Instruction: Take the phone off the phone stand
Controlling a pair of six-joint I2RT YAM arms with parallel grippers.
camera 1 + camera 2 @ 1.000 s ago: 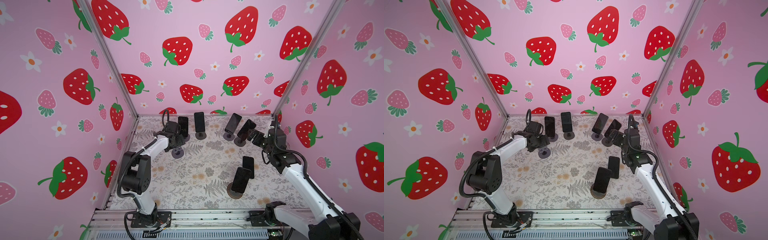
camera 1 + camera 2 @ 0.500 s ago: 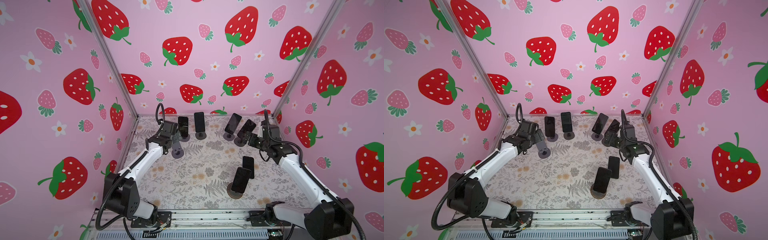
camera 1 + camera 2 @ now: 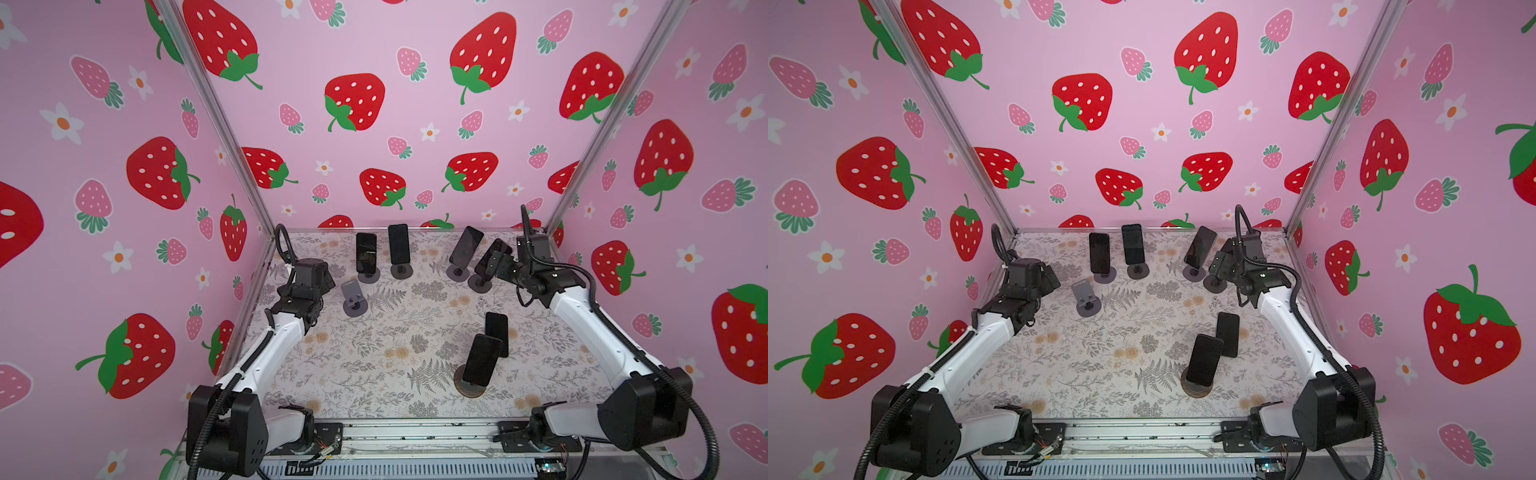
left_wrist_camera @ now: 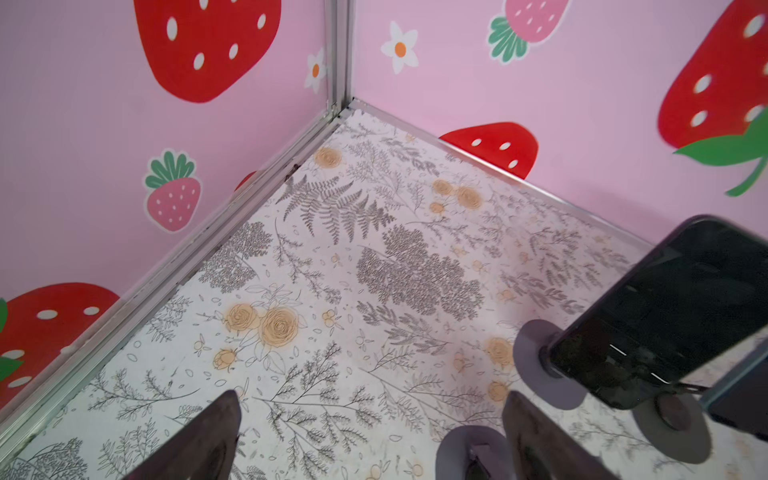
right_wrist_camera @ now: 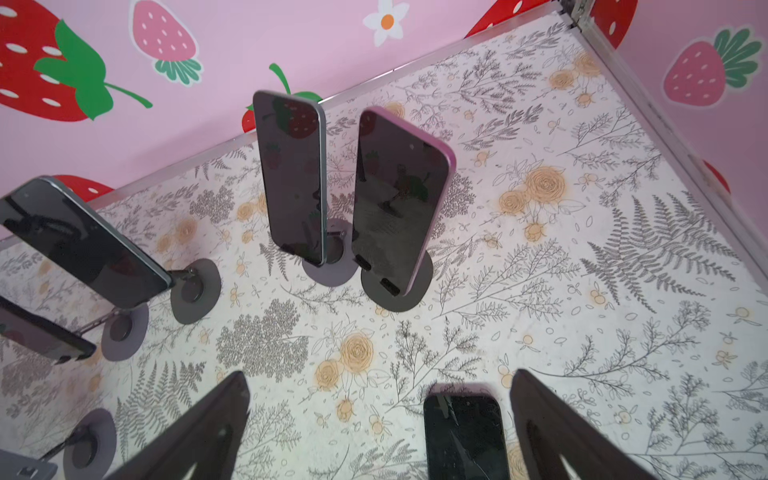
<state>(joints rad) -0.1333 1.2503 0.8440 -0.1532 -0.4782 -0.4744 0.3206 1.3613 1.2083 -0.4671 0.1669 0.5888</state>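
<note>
Fingers (image 5: 199, 436) on my right gripper (image 5: 380, 374) stand spread wide and grip nothing. The screen glimpsed between them touches neither and is probably the flat phone (image 3: 496, 332) lying on the mat (image 3: 374, 353). My left gripper (image 4: 370, 399) is just as wide and just as empty. I judge that spread suits a phone's width.

The mat's bare middle leaves room to set things down, which would explain the flat phone resting there, off any stand. Four phones lean in a back row (image 3: 399, 245) and a near phone (image 3: 482, 359) leans closer to the front, each tipped back with its foot on its stand. My right gripper hovers apart from the end phone (image 5: 399, 199), facing its screen, so I take that one as next. Near my left gripper sits the empty stand (image 3: 353, 297), untouched.
</note>
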